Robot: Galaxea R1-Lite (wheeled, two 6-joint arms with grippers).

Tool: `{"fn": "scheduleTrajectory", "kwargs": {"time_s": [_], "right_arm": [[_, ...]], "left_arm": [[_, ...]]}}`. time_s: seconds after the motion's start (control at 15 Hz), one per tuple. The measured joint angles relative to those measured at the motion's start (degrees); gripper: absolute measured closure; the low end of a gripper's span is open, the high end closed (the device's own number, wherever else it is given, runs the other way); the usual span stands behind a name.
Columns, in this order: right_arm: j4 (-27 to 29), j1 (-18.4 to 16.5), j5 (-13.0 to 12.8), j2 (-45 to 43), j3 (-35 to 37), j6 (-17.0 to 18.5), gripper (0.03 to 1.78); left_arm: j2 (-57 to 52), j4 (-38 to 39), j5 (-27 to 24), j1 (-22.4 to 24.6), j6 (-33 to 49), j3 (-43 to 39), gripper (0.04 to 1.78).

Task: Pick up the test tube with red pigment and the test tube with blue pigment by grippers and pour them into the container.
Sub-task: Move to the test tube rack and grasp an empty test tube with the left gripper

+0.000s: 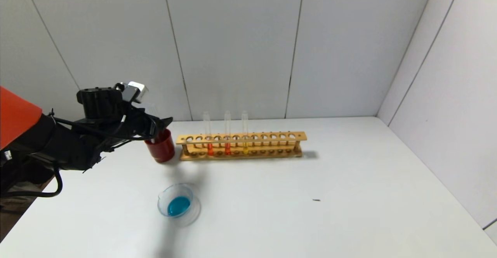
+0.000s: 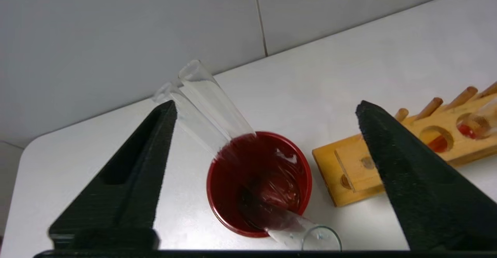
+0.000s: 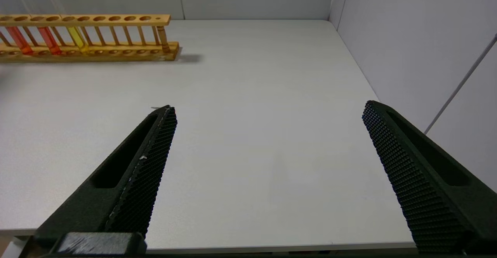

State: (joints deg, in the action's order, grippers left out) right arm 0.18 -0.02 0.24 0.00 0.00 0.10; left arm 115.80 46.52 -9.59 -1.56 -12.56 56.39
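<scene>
- The left gripper hovers over a dark red cup at centre left of the head view, its fingers spread wide and holding nothing.
- In the left wrist view the cup sits mid-frame between the two black fingers. Clear empty tubes lean out of it toward the upper left, and another glass mouth shows at the cup's lower edge. The cup looks to serve as a bin for used tubes, which would explain why the open gripper is right above it.
- The glass dish lies at lower centre-left of the head view, in front of the cup and well apart from it. It holds a pool of teal-blue liquid, so the blue pour appears done; which of the empty tubes held the blue I cannot tell.
- A wooden rack stands at mid-frame, just beside the cup on its right. Three tubes stand upright in its left part, kept vertical so nothing spills.
- From left to right they hold orange-red, deeper red and yellow liquid. The red tube the task wants is the leftmost, untouched in its hole, near the left gripper.
- The right gripper is out of the head view. Its own camera shows its fingers wide apart and empty above bare table, with the rack far off in the upper left. It seems parked, out of the way.
- By my reading the red tube comes next.
</scene>
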Motion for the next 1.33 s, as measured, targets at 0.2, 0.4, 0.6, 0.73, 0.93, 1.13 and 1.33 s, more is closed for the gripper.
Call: {"fn": "scheduleTrajectory", "kwargs": {"time_s": [0.2, 0.4, 0.6, 0.73, 0.93, 1.13, 1.33], "right_arm": [[0.0, 0.0, 0.0, 0.0, 0.0, 0.0, 0.06], [0.0, 0.0, 0.0, 0.0, 0.0, 0.0, 0.06], [0.0, 0.0, 0.0, 0.0, 0.0, 0.0, 0.06], [0.0, 0.0, 0.0, 0.0, 0.0, 0.0, 0.06], [0.0, 0.0, 0.0, 0.0, 0.0, 0.0, 0.06], [0.0, 0.0, 0.0, 0.0, 0.0, 0.0, 0.06], [0.0, 0.0, 0.0, 0.0, 0.0, 0.0, 0.06]], "left_arm": [[-2.3, -2.2, 0.0, 0.0, -0.1, 1.6, 0.07], [-8.1, -8.9, 0.0, -0.5, -0.8, 2.3, 0.07], [-18.0, -21.0, 0.1, -2.9, -1.0, 2.4, 0.07], [-25.1, -30.2, 0.0, -4.4, -0.8, 1.9, 0.07], [-35.2, -42.3, -1.4, -5.6, 0.9, -1.2, 0.07], [-42.7, -49.6, -5.8, -5.9, 3.6, -6.3, 0.07], [-46.2, -49.8, -7.3, -6.3, 7.5, -9.5, 0.07]]}}
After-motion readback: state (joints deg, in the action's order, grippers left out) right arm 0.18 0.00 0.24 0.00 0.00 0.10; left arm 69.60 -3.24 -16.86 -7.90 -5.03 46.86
